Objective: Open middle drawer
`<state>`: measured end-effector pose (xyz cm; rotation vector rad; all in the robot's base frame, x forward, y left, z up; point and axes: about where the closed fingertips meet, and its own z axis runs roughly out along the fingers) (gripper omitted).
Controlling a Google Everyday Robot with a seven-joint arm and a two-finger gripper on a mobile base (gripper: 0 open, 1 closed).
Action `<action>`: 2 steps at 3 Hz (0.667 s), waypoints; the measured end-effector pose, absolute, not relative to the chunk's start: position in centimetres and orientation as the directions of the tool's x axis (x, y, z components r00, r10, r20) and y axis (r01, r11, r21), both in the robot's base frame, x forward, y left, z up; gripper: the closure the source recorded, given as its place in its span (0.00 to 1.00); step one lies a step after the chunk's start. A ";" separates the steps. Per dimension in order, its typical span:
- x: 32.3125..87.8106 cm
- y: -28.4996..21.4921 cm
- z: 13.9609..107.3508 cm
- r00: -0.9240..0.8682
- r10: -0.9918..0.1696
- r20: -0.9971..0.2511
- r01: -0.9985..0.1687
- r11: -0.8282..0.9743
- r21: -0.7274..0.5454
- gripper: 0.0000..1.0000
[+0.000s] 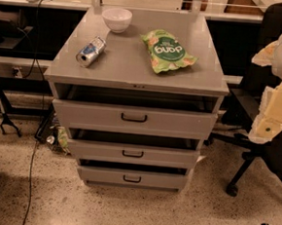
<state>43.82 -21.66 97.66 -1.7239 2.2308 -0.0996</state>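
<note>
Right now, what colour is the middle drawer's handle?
Black handle on the grey middle drawer, camera view; claw at the right edge.

Claw right of middle drawer

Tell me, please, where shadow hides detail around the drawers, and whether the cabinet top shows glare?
Camera view: warm, dim light overall; the cabinet top has only a soft sheen near the bowl, no harsh glare; black shadow fills the gap above the middle drawer, hiding its inside, though its handle reads clearly; the gripper, at the right edge, is pale against a dark chair.
</note>
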 end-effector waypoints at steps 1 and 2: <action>43.8 -21.7 97.7 -0.221 -0.953 -0.207 -0.931 0.270 -0.247 0.00; 44.3 -21.6 97.0 -0.219 -0.948 -0.230 -0.925 0.277 -0.261 0.00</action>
